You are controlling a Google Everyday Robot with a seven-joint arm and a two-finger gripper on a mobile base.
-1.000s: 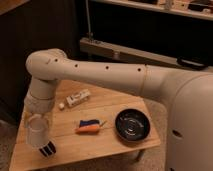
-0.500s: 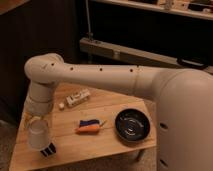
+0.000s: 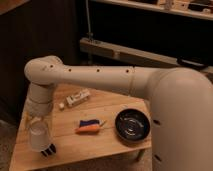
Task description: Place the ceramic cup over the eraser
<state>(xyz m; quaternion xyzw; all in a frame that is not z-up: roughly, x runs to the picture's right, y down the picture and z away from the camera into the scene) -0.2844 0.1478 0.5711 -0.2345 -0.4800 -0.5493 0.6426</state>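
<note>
In the single camera view, a light wooden table (image 3: 107, 102) is seen from above, with the robot's white arm (image 3: 100, 77) reaching across it to the near left corner. The gripper (image 3: 38, 125) is held low over that corner, and its claw is pressed together on the ceramic cup (image 3: 39, 137), which is carried just above the tabletop. Directly below and slightly right of the cup, the eraser (image 3: 48, 149) is seen as a small dark striped block, partly hidden by the cup's lower rim. Whether the cup is touching it cannot be told.

Further right, an orange-and-blue object (image 3: 90, 126) is laid mid-table, a black bowl (image 3: 132, 125) is set near the right edge, and a whitish oblong item (image 3: 78, 98) is placed toward the back.

Several risks are judged from here. The eraser appears offset toward the cup's right side, so the rim could be set down on the block rather than around it, leaving the cup tilted. The eraser could also be nudged away, and the nearby table edge leaves little margin for a tipped cup.
</note>
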